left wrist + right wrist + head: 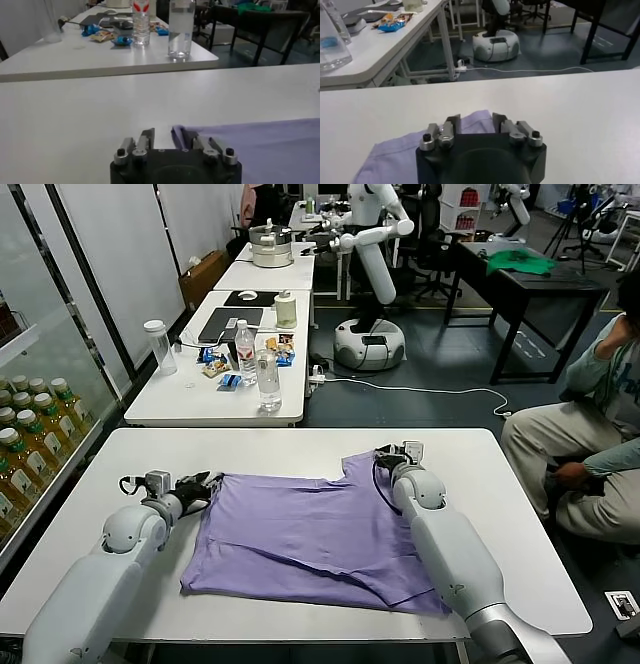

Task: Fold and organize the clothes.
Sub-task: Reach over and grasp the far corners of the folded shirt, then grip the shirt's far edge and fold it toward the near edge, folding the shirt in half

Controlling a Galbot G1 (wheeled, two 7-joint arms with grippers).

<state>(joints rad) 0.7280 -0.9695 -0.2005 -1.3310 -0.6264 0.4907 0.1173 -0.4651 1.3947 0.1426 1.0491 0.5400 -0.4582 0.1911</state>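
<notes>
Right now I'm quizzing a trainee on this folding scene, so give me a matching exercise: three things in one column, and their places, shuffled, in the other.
Things:
1. left gripper
2. right gripper
3. T-shirt

Places:
A. spread flat on the white table
B. at the shirt's far corner on the robot's right
C. at the shirt's far corner on the robot's left

Pairs: 1-C, 2-B, 3-A
</notes>
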